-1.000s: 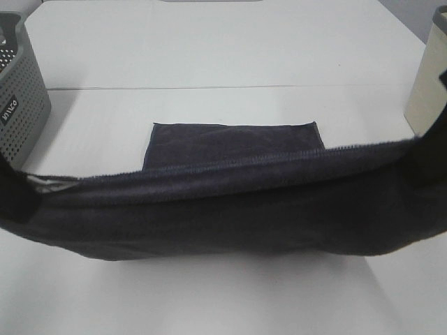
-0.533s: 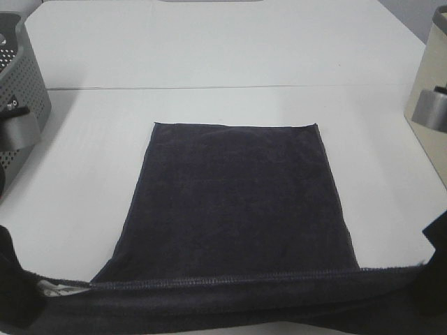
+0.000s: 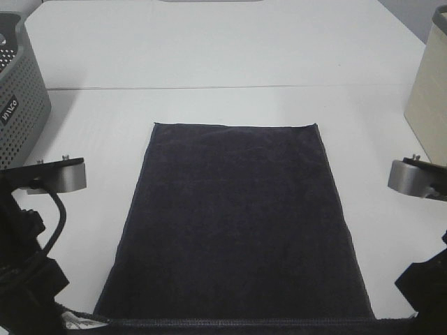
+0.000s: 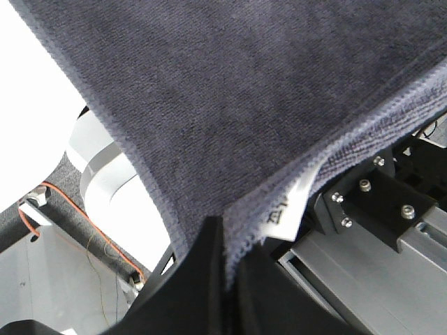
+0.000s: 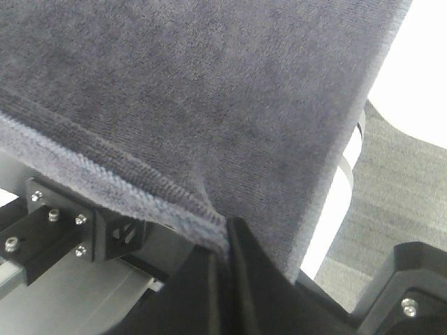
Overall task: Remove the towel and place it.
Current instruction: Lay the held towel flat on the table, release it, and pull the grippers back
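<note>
— Where is the towel (image 3: 237, 223)?
— Spread flat down the middle of the white counter (image 3: 209, 56): a long, dark navy terry rectangle with a looped nap. Its stitched near hem reaches the counter's near edge.
— And the grips?
— The left end effector (image 4: 229, 258) is clenched on one near corner of the hem, beside a white sewn label (image 4: 286, 209). The right end effector (image 5: 227, 244) pinches the other near corner.
— Anything else?
— A grey perforated basket (image 3: 21, 98) at the left edge and a smooth beige bin (image 3: 429, 84) at the right edge, both apart from the cloth.
</note>
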Motion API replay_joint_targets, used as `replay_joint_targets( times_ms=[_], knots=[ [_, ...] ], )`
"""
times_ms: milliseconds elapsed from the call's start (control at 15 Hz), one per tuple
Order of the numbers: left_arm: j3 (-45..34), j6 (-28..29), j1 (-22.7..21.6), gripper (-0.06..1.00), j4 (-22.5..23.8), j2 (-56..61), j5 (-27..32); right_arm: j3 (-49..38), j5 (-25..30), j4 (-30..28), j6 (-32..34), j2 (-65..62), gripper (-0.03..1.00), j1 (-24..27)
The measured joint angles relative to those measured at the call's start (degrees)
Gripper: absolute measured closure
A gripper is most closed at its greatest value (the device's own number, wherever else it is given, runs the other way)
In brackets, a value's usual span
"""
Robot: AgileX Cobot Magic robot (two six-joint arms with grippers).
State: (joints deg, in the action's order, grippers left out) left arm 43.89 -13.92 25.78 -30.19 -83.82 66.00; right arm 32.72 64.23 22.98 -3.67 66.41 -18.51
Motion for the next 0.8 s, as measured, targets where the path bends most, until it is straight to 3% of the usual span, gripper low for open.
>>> replay_joint_targets(
  times_ms=[133,800],
  knots=[
    [0.00,-0.17,0.00,0.94,-0.06,-3.04,-0.29,0.00,-1.03,0.00,-1.20,4.98,0.96,0.00],
    [1.03,0.52,10.26,0.94,2.12,-16.84,-7.62,0.00,-5.39,-2.69,-6.36,23.78,0.96,0.17]
  ],
)
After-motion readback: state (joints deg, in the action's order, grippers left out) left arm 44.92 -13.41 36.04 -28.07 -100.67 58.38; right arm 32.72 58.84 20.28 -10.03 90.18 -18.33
